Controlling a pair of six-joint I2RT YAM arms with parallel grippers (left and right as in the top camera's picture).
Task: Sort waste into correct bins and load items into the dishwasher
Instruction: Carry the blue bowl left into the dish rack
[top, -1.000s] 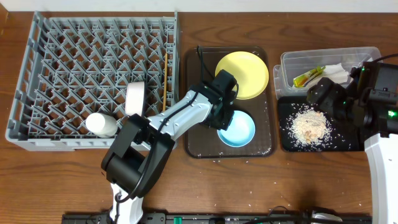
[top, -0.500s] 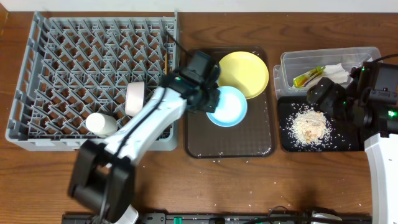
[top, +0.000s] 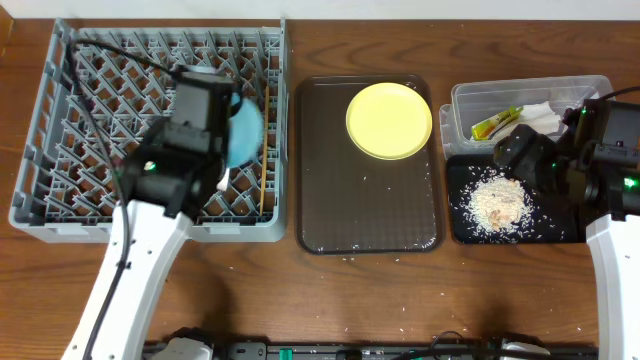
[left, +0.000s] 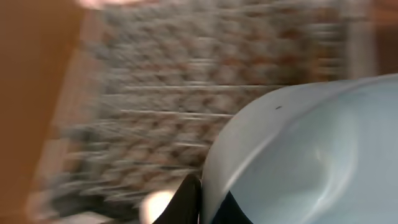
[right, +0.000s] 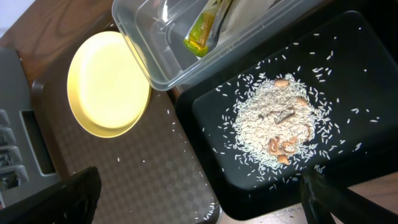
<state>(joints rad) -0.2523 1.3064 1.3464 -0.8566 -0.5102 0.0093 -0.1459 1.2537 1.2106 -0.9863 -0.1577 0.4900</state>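
My left gripper (top: 226, 140) is shut on the rim of the light-blue bowl (top: 246, 134) and holds it over the grey dish rack (top: 100, 70). The left wrist view is blurred; the bowl (left: 305, 155) fills its right side, pinched between the fingers (left: 208, 200). The yellow plate (top: 389, 120) lies on the brown serving tray (top: 370, 215). Wooden chopsticks (top: 265, 150) stand in the rack's right edge. My right gripper (top: 522, 158) is open and empty over the black tray (top: 560, 232) of rice scraps (top: 497, 202). The clear tub (top: 590, 88) holds the napkin (top: 541, 117) and wrapper (top: 496, 123). The white bowl and cup are hidden under my left arm.
The right wrist view shows the plate (right: 109, 84), the clear tub (right: 149, 56) with the wrapper (right: 205, 28), the rice (right: 273, 124) in the black tray (right: 348, 68) and the brown tray (right: 137, 168), between my open fingers (right: 199, 202). Stray rice grains lie on the table front.
My left gripper lifted the light-blue bowl off the brown tray and carried it left over the dish rack. The right arm has not moved.
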